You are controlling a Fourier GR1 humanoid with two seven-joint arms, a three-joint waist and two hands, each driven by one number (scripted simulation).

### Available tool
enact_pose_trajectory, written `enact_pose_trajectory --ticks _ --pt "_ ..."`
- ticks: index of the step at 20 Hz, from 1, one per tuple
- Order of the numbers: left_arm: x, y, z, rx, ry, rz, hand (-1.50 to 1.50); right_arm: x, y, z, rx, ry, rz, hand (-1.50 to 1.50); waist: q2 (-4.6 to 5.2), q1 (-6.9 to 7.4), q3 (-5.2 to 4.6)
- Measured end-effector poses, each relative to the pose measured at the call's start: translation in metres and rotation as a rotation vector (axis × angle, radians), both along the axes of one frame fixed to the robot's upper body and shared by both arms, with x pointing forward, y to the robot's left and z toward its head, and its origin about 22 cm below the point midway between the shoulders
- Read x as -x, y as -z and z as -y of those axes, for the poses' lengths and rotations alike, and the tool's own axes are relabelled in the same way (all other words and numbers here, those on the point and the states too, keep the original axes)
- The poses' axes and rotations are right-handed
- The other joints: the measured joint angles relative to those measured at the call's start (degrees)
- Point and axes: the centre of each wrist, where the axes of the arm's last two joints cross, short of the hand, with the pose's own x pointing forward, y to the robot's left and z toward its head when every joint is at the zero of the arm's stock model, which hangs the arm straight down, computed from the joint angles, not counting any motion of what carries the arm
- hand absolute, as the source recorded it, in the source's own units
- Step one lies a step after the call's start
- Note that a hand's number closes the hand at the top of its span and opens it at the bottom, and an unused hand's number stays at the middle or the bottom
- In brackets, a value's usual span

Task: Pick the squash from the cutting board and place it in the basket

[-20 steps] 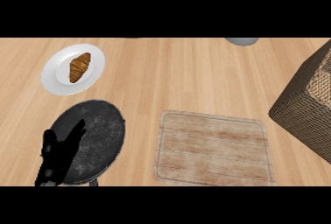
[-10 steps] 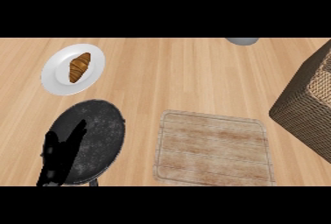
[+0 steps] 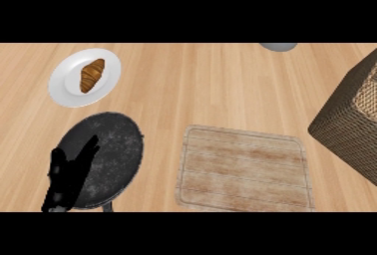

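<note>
Low in the left corner of the frame, the left hand (image 3: pixel 63 185) stands with its dark fingers (image 3: pixel 89 148) straight and slightly spread, pointing toward the top of the frame and holding nothing. It lies over the left part of a round dark pan (image 3: pixel 119 143), whose short handle pokes down at the bottom edge. Just right of the pan, in the lower middle, the pale wooden cutting board (image 3: pixel 243 172) lies flat on the wooden counter (image 3: pixel 206 84), a little askew. The squash cannot be made out anywhere in this view, so its place cannot be told. The woven basket (image 3: pixel 352 122) fills the right edge, near the board's upper right corner but apart from it. In the upper left a white plate (image 3: pixel 60 93) bears a croissant (image 3: pixel 91 74), and a grey round thing (image 3: pixel 278 46) is cut off by the top edge toward the right.
</note>
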Motion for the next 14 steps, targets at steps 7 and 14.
enact_pose_trajectory --ticks 7,14 --pt "0.001 -0.002 -0.003 -0.003 0.005 -0.002 0.00 0.003 -0.015 0.014 -0.097 0.065 0.023 -1.50 0.11 0.01 -0.03" --pt "-0.001 -0.002 0.004 -0.007 0.005 0.001 0.00 0.022 -0.031 0.035 -0.193 0.183 0.011 -1.50 0.56 0.27 0.13"
